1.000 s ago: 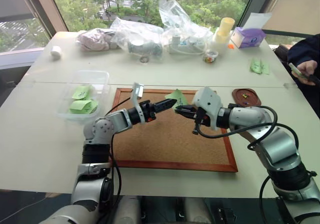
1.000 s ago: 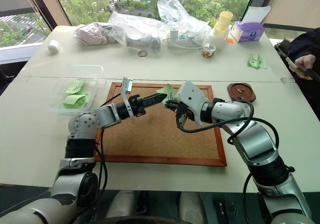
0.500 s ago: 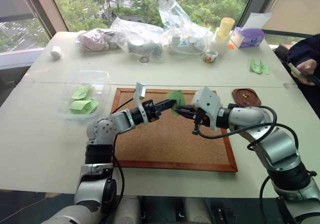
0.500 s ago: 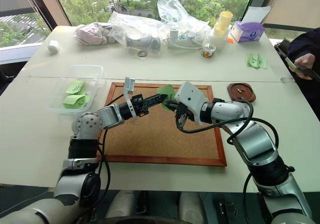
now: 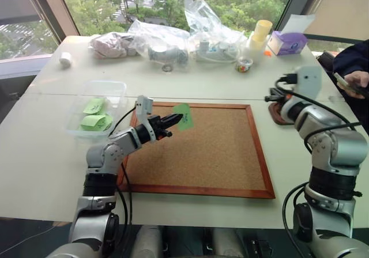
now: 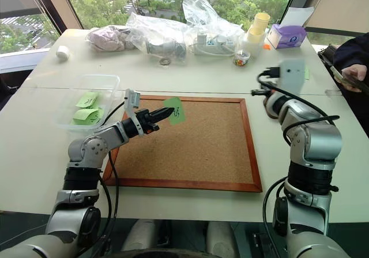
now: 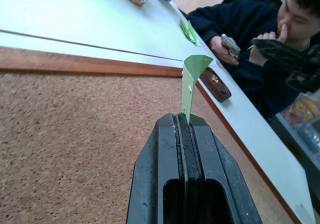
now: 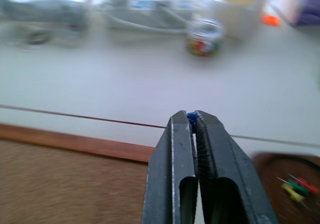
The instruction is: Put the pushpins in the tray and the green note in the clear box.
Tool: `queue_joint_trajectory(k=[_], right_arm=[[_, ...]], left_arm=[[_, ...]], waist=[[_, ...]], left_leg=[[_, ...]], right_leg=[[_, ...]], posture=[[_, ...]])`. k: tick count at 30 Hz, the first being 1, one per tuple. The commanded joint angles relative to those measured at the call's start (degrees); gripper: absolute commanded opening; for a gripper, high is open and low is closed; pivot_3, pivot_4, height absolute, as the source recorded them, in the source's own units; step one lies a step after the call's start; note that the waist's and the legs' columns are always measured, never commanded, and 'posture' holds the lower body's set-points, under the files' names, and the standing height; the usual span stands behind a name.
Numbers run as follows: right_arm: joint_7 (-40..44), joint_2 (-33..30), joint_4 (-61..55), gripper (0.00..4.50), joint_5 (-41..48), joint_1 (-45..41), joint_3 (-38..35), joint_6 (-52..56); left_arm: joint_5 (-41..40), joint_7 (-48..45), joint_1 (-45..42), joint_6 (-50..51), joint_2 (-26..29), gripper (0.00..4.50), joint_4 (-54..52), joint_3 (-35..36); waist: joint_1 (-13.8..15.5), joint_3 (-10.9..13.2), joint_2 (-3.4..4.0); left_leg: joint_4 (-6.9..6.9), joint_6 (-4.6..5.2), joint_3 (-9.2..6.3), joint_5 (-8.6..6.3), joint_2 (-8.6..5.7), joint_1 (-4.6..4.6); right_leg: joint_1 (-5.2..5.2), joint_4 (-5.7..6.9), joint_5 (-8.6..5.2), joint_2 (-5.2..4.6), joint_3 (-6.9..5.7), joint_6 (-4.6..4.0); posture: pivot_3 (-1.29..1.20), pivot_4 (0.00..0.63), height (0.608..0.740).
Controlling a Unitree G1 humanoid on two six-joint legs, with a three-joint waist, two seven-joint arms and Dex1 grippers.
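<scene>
At the left of the pale tabletop [image 5: 52, 154] sits the shallow clear plastic box with rounded corners [image 5: 118, 88], with three light-green slips already lying in it. Just beside it, over the far left part of the large wood-framed corkboard [image 5: 202, 148], the left tool [image 5: 174, 118] is clamped on the small light-green paper note with a dark scribble [image 5: 183, 116]. The note stands up from the fingertips, curled at its free end and clear of the cork, pinched by one edge only. To do this step well, I judge the left arm should carry the note sideways over the box wall with the grip kept firm, lower it until the paper is inside the rim, and only then let the fingers part, since a light, curled slip could drift out if released high.

At the right edge of the board, the right tool [image 8: 191, 118] is pressed together on a blue-headed pushpin [image 8: 191, 116], whose head peeks out at the fingertips. The small oval reddish-brown tray with a raised rim [image 8: 280, 164] lies just beside and below this tool, holding yellow, green and red pins. Here the tool should, I think, come directly above the tray's middle before opening, so the pin cannot bounce onto the tabletop.
</scene>
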Motion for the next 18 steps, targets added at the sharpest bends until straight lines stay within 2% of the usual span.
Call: queue_joint_trajectory(k=[1,7,13,16,18], right_arm=[[-6.2,2.1,4.2,0.0,-1.0,-3.2,-5.3,-1.7],[-12.7,5.1,15.1,0.0,1.3,-7.9,-13.8,-5.5],[-13.9,5.1,21.2,0.0,2.6,-9.3,-15.1,-9.2],[-13.5,4.4,23.7,0.93,3.1,-9.3,-14.6,-10.7],[-13.8,4.2,24.9,2.07,3.8,-9.6,-15.0,-11.0]], left_arm=[[0.3,-1.0,0.4,-1.8,0.4,0.04,-4.6,-1.4],[0.7,-0.4,1.7,-2.7,0.6,0.04,-7.3,-1.9],[1.3,-0.4,3.2,-3.2,1.6,0.04,-10.1,-2.8],[1.8,0.6,3.5,-3.4,1.6,0.0,-10.8,-2.8],[1.7,0.8,3.8,-3.3,1.9,0.0,-11.5,-2.8]], waist=[[-0.2,0.0,0.0],[-0.4,0.0,0.06],[-0.3,0.0,0.07],[-0.3,0.0,0.07],[-0.4,0.0,0.08]], left_leg=[[0.0,-0.03,0.01,0.01,0.0,0.01],[-0.03,-0.15,0.03,0.09,0.04,0.04],[-0.03,-0.15,0.01,0.09,0.04,0.03],[-0.03,-0.15,0.02,0.09,0.04,0.03],[-0.03,-0.15,0.01,0.09,0.04,0.03]], right_leg=[[0.0,0.01,0.0,0.02,0.0,0.0],[-0.01,0.06,0.0,0.13,0.01,0.0],[0.0,0.05,0.0,0.12,0.01,0.0],[0.01,0.05,0.0,0.12,0.01,0.0],[0.0,0.05,0.0,0.12,0.01,0.0]], posture=[[0.0,0.15,0.74],[0.0,0.15,0.74],[0.0,0.15,0.74],[0.0,0.15,0.74],[0.0,0.15,0.74]])
